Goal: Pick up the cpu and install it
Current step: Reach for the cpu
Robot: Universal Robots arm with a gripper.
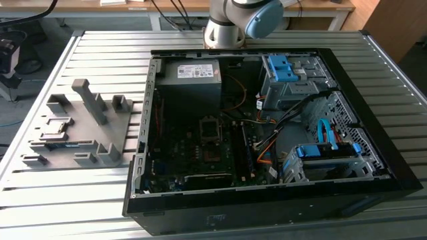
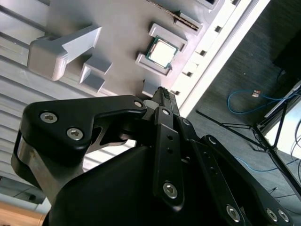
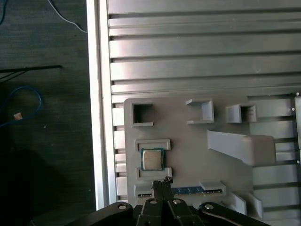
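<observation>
Spanning the scene: slatted aluminium table [image 1: 100, 45]. The open black desktop computer case [image 1: 267, 210] lies on it, with a grey metal power-supply box [image 1: 190, 80] and a dark square motherboard socket [image 1: 209, 129] inside. The silver-and-blue robot arm base [image 1: 233, 20] stands beyond the case. A grey plastic fixture plate [image 1: 80, 125] sits to the exterior view's left of the case. The black two-finger gripper [image 3: 162, 180] hangs over the plate, fingertips pressed together, nothing between them. A thin blue-green memory stick [image 3: 193, 190] lies in the plate's slot beside the fingertips. The cpu [image 3: 152, 159], a small square chip with a silver-grey top, lies flat in its plate pocket near the fingertips, not gripped.
</observation>
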